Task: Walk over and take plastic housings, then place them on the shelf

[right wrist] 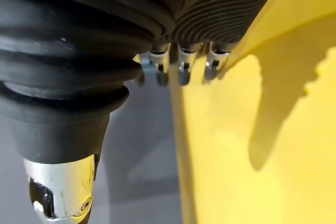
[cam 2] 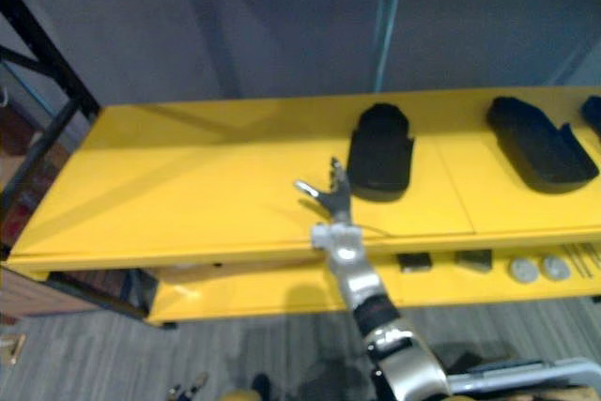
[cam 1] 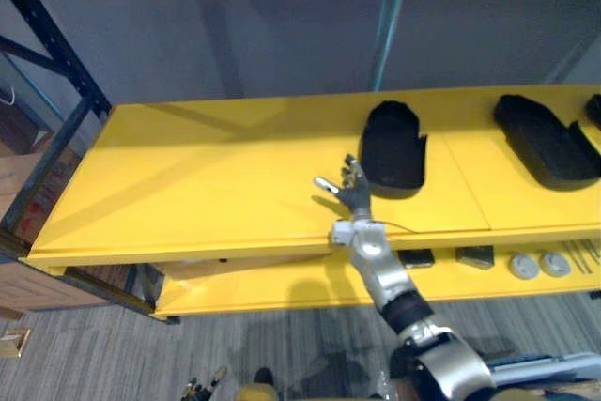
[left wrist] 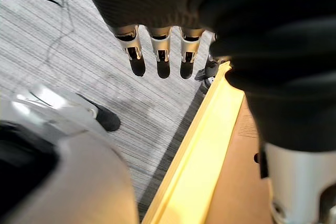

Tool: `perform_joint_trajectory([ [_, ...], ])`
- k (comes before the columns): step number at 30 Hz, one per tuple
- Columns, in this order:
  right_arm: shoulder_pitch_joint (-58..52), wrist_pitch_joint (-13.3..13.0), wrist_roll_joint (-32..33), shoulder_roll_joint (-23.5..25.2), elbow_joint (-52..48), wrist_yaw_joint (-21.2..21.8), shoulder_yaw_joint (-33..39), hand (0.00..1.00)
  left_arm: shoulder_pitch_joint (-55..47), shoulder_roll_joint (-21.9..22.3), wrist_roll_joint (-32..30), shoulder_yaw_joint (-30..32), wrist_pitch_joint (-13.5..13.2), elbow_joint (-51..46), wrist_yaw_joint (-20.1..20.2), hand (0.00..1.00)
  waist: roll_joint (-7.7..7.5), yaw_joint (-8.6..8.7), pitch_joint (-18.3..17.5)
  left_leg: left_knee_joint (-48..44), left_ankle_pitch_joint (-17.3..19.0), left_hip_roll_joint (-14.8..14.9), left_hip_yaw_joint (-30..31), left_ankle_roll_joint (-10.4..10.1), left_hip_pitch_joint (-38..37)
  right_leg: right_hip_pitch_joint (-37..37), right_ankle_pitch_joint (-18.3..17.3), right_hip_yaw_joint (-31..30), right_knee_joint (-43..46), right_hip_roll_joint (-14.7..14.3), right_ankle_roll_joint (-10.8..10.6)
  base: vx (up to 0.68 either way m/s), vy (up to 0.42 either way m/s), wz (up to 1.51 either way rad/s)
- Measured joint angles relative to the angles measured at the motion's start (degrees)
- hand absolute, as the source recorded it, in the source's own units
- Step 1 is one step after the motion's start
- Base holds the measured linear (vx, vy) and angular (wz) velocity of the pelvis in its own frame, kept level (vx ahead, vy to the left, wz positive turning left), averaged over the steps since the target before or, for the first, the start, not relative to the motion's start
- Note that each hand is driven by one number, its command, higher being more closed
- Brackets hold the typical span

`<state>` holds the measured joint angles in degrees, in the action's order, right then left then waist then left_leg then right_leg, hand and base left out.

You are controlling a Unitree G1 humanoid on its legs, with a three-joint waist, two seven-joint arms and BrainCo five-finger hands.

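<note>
On the yellow shelf a black, rounded plastic housing lies flat just beyond my empty, spread right hand, bare shelf stretching leftward; my left hand hangs open.

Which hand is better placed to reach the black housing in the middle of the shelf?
Right. The right hand is up over the yellow shelf, open, close beside the black housing. The left hand hangs low by the floor, fingers straight and empty.
</note>
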<state>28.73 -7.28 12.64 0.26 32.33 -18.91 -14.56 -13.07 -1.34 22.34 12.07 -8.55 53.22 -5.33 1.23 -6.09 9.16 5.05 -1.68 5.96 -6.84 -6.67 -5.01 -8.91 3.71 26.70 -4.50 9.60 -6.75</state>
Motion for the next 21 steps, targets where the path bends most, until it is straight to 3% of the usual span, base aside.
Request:
perform_joint_trajectory([
  [14,-0.3,0.1,0.2,-0.8,0.0,-1.0,4.3,0.00,0.2,-0.7,-0.2,-2.1,1.1,0.0,-0.1,0.00,-0.08,0.72,0.1,0.0,0.0,0.0,-0.3,0.0,-0.1,0.0,0.1,-0.1,0.0,0.3,-0.2,0.00,0.000,0.00],
  [21,-0.4,-0.4,2.5,-1.4,0.0,5.5,4.4,0.00,0.2,-0.8,-0.2,-2.1,1.2,0.0,0.0,0.00,-0.11,0.98,0.0,0.0,0.0,-0.1,-0.3,0.0,-0.1,0.0,0.1,0.0,0.0,0.3,-0.2,0.00,0.000,0.00],
])
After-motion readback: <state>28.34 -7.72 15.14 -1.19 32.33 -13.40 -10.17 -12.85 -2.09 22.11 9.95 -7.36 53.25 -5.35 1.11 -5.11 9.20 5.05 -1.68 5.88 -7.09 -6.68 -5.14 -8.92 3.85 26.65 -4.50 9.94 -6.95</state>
